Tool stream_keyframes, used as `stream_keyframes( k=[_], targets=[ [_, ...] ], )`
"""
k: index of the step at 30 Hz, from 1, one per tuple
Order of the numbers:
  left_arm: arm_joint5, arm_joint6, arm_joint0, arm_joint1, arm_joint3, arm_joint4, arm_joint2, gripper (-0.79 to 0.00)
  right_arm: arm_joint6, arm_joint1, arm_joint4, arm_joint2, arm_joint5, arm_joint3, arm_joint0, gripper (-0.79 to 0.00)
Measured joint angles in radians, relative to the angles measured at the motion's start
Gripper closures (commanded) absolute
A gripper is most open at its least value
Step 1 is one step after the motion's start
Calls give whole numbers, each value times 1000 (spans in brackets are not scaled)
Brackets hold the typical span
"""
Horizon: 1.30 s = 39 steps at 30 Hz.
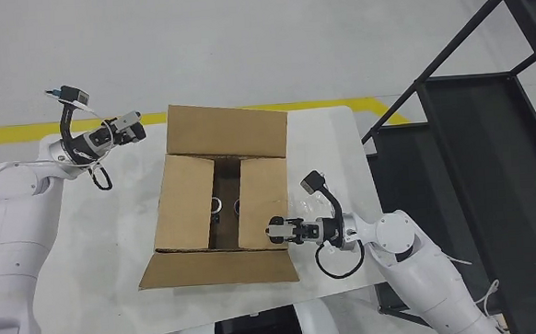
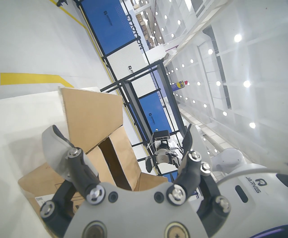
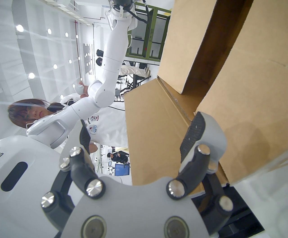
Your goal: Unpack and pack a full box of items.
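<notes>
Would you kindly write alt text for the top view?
A cardboard box sits on a white table, inner flaps nearly closed. The open right gripper is at its near right corner; the left gripper hangs off its far left corner.

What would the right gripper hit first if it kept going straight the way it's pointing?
The cardboard box. The right gripper, open, points at the edge of the folded-in flap on its side, just ahead of it; whether they touch is unclear.

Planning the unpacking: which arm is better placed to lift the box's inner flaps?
Likely right: the right gripper, fingers open, sits at the near corner of one inner flap; the left gripper hangs apart, off a far corner of the box.
</notes>
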Motion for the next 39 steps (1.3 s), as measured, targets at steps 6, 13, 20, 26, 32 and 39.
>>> stream_keyframes(
  k=[6,13,20,26,32,39],
  targets=[
    [-33,86,-26,-17,31,92,43,-785,-1,1,-22,-30,13,-16,-7,-785],
    [-73,36,-110,-48,151,74,108,-785,61,4,51,-49,24,4,7,-785],
    [-56,-26,-196,-93,270,20,187,-785,69,8,56,-61,32,12,15,-785],
    [-101,20,-226,-116,327,40,244,-785,59,11,50,-68,42,14,26,-785],
    [-134,53,-254,-138,383,47,288,-785,54,13,40,-75,44,17,41,-785],
    [-149,68,-268,-160,365,3,345,-785,49,16,45,-81,48,25,50,-785]
  ],
)
